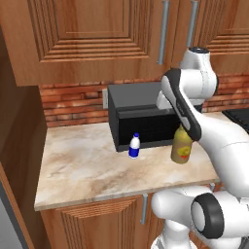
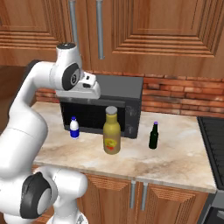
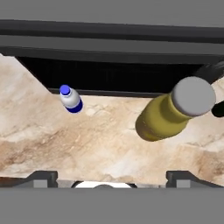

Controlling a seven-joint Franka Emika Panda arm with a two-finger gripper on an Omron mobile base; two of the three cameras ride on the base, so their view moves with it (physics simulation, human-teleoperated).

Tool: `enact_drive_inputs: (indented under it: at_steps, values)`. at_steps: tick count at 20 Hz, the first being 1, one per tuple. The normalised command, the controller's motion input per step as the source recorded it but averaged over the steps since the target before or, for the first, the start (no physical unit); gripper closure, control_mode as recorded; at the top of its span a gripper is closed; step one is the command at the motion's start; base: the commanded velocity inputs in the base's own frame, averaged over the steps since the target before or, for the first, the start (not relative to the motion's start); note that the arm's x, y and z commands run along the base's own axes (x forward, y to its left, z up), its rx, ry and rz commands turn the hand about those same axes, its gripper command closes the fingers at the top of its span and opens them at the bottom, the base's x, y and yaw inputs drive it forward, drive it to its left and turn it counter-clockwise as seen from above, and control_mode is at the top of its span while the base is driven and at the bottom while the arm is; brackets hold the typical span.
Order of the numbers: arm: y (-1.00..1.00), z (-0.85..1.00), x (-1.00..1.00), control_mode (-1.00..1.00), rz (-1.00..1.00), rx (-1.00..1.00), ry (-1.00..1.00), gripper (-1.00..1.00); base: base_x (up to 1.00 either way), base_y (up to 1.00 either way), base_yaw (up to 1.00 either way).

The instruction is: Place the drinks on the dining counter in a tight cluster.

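Bottles stand on the counter (image 1: 87,170) in front of the black microwave (image 1: 141,119), in the left base view. The small white-and-blue bottle (image 1: 134,146) is at 9 o'clock from the tall yellow bottle (image 1: 181,146). The white arm covers the top of the tall one, so its cap is hidden. This looks like the counter with the microwave and wooden cupboards, so I think the drinks have yet to go to the dining counter.

From the right base view, the tall yellow bottle (image 2: 112,131) stands free in the middle. The white-and-blue bottle (image 2: 75,127) is at its 9 o'clock and the small dark bottle (image 2: 153,135) at its 3 o'clock. They stand well apart, not in a bunch. The hand hangs high above them, and its fingers are hard to make out.

Looking down from the hand view, the gripper (image 3: 112,177) has its two fingertips spread wide and holds nothing. The tall bottle's grey cap (image 3: 193,96) sits at 2 o'clock, the little one (image 3: 70,99) at 10 o'clock. The dark bottle is cut off at the right edge.
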Motion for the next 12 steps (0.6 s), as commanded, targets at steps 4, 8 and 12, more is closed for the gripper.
enact_drive_inputs:
  at_steps: [4,8,12]
  values:
    - [-0.92,0.12,0.01,-1.0,-0.01,0.11,-0.02,-1.0,0.0,0.0,0.0]
    - [-0.98,0.0,0.16,-1.0,0.0,0.11,-0.01,-1.0,0.0,0.0,0.0]
    - [-0.24,0.0,0.03,-1.0,0.0,0.01,0.0,-1.0,0.0,0.0,0.0]
